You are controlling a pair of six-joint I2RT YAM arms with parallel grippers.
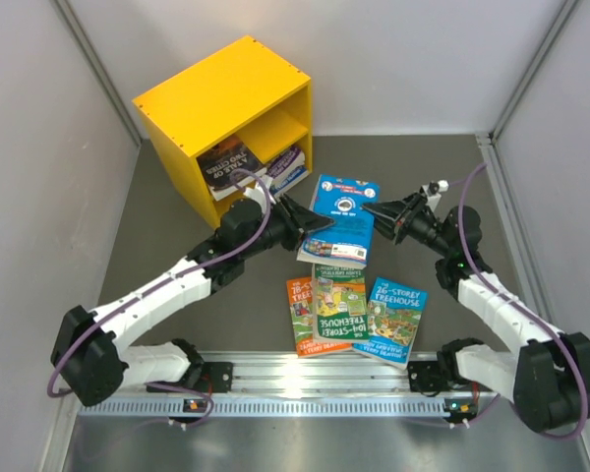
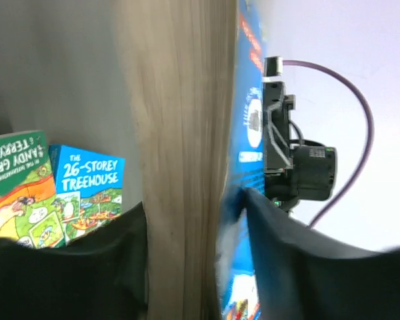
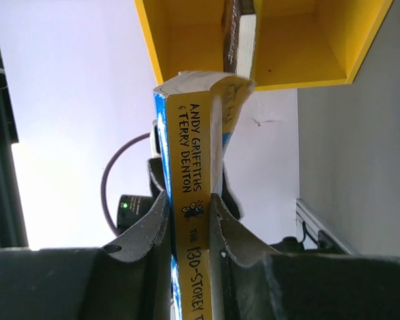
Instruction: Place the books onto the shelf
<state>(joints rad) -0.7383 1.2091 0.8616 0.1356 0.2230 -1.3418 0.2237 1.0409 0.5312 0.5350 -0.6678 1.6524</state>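
You hold the blue 130-Storey Treehouse book (image 1: 339,221) between both arms, just in front of the yellow shelf (image 1: 211,98).
Your right gripper (image 3: 190,207) is clamped on its spine. Your left gripper (image 1: 320,228) has its fingers (image 2: 67,267) on either side of the page edge, but you cannot tell if they press. Three Treehouse books (image 1: 339,300) lie on the table (image 1: 442,177) nearer the arm bases, and two other books (image 1: 231,167) lie in the shelf's lower compartment.

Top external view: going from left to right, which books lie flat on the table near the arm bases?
orange book → green 104-Storey book → blue 26-Storey book
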